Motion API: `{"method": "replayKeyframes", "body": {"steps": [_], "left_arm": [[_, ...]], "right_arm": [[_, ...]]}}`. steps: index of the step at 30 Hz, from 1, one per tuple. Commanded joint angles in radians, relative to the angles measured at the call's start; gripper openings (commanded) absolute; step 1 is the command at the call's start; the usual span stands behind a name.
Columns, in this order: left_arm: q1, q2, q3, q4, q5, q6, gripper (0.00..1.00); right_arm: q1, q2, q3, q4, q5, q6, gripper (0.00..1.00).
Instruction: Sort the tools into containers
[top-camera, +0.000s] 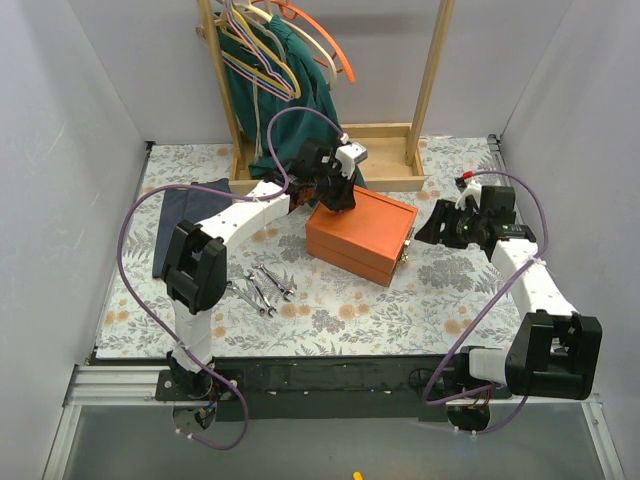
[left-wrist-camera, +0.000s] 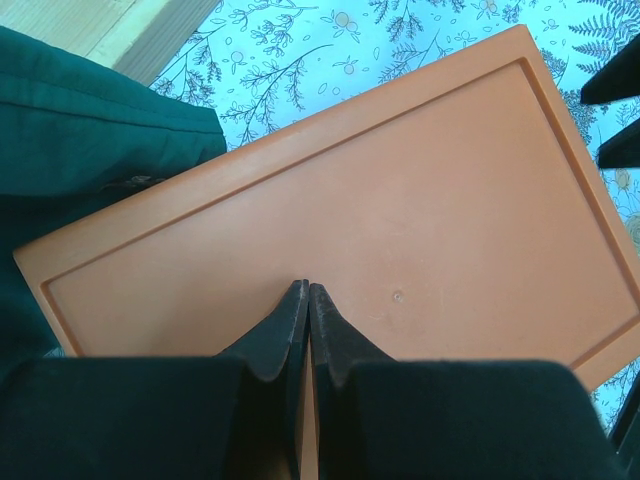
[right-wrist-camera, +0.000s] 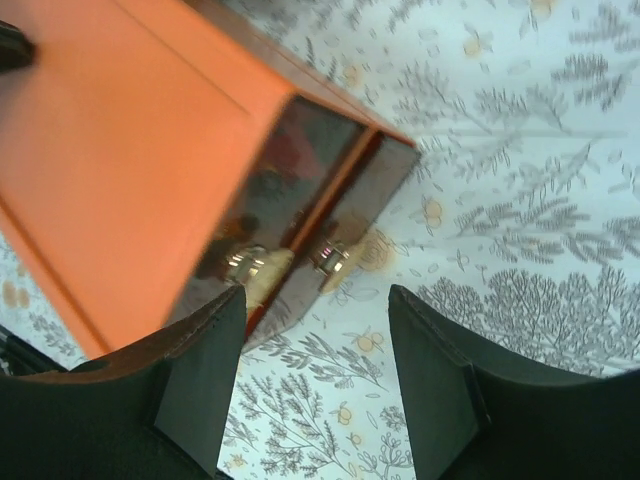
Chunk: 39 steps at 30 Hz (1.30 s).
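Observation:
The orange box (top-camera: 362, 235) sits mid-table with its clear drawers facing right. My left gripper (top-camera: 336, 198) is shut and empty, its tips over the box's lid (left-wrist-camera: 400, 220) near the back left corner. My right gripper (top-camera: 432, 226) is open and empty, just right of the box. In the right wrist view it (right-wrist-camera: 315, 300) faces two drawer fronts, each with a metal knob (right-wrist-camera: 332, 257); the lower drawer sticks out slightly. Several silver wrenches (top-camera: 262, 287) lie on the cloth left of the box. No pliers show.
A wooden clothes rack with a tray base (top-camera: 380, 175), coloured hangers (top-camera: 270, 40) and a green garment (top-camera: 285, 100) stands at the back. The garment touches the box's back edge. A dark blue cloth (top-camera: 185, 215) lies at the left.

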<state>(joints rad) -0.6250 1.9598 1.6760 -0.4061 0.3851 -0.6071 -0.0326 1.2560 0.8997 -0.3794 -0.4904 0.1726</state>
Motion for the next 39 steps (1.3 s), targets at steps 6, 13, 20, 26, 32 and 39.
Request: {"method": "replayKeyframes", "body": {"steps": [6, 13, 20, 26, 32, 39], "left_arm": [[-0.002, -0.041, -0.068, -0.100, -0.066, 0.027, 0.00], [-0.002, -0.035, -0.082, -0.099, -0.083, 0.036, 0.00], [-0.002, -0.025, -0.079, -0.099, -0.087, 0.041, 0.00], [-0.002, -0.022, -0.081, -0.097, -0.084, 0.041, 0.00], [-0.002, -0.025, -0.078, -0.097, -0.091, 0.038, 0.00], [-0.002, -0.032, -0.088, -0.092, -0.094, 0.038, 0.00]], "right_arm": [[-0.004, 0.089, -0.102, -0.026, 0.079, 0.036, 0.67], [-0.003, 0.184, -0.061, 0.022, 0.030, 0.073, 0.66], [-0.003, 0.244, -0.024, 0.042, -0.039, 0.100, 0.66], [0.006, 0.270, 0.007, 0.039, -0.019, 0.119, 0.66], [0.031, 0.319, 0.036, -0.016, 0.154, 0.116, 0.67], [0.066, 0.336, 0.018, -0.016, 0.180, 0.100, 0.67]]}}
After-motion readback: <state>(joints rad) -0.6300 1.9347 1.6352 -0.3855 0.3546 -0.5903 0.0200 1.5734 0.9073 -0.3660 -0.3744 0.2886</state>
